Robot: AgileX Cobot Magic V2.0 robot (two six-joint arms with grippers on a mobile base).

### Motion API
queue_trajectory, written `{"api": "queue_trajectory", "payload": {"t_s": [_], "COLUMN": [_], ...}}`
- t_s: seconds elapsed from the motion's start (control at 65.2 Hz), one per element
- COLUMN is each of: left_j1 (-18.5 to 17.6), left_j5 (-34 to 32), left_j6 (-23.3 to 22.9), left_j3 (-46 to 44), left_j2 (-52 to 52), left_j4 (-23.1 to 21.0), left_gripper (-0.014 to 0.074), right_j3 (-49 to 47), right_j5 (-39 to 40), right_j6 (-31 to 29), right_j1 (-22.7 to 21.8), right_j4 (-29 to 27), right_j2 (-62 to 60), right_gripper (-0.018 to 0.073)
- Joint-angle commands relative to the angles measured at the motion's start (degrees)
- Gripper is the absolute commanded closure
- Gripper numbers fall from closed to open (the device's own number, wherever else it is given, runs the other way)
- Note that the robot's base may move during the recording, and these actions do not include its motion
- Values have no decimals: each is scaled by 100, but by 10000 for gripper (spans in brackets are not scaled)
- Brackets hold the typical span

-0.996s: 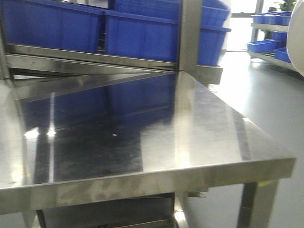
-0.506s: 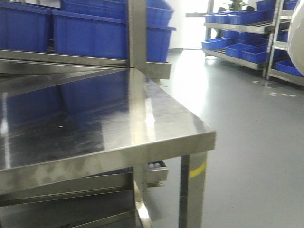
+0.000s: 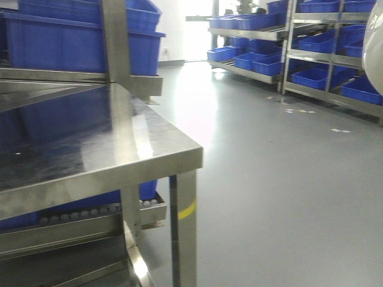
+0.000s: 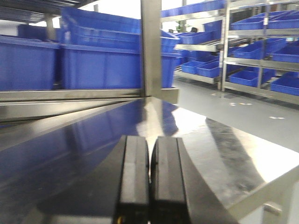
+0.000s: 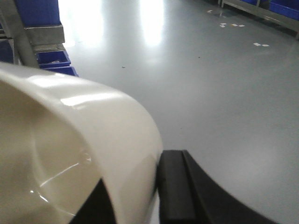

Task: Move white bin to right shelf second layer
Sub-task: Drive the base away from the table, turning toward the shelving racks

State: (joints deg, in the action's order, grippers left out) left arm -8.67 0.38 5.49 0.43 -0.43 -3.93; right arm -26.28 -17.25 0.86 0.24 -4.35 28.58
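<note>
1. Between the fingers of the right gripper sits one wall of the white bin. One black finger presses the outside and the other shows inside the rim, so this gripper is clamped on the bin and carries it above the grey floor.
2. Just below the left gripper lies the steel table, with blue crates beyond it. Its fingers are pressed together with nothing between them.
3. Well ahead of the grippers stand racks of more crates. The shelf level the bin is meant for is probably there, though which level cannot be told.
4. The grip is the likely weak point. It pinches a single glossy wall and the bin hangs off to one side, so a sharp turn or stop could let it twist or slip out.
5. The left gripper rides low over the table, so it could scrape the edge as the base swings.
6. Compared with a second ago, the table has slid left in the front view. It filled the frame then, and now its corner sits left of centre, with open floor and the racks revealed. The bin's pale edge stays at the upper right.
</note>
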Motion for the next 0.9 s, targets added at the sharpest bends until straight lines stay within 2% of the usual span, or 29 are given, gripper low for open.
{"api": "queue_trajectory", "payload": {"t_s": [0.0, 0.889], "left_j1": [-11, -11], "left_j5": [-499, -499], "left_j6": [-43, -43], "left_j3": [190, 190], "left_j2": [-76, -76], "left_j4": [-29, -29], "left_gripper": [512, 512], "right_j3": [-179, -179], "right_j5": [621, 621], "right_j6": [-30, -30], "right_j1": [-35, -35], "right_j4": [2, 2], "right_j2": [-2, -2], "right_gripper": [536, 536]}}
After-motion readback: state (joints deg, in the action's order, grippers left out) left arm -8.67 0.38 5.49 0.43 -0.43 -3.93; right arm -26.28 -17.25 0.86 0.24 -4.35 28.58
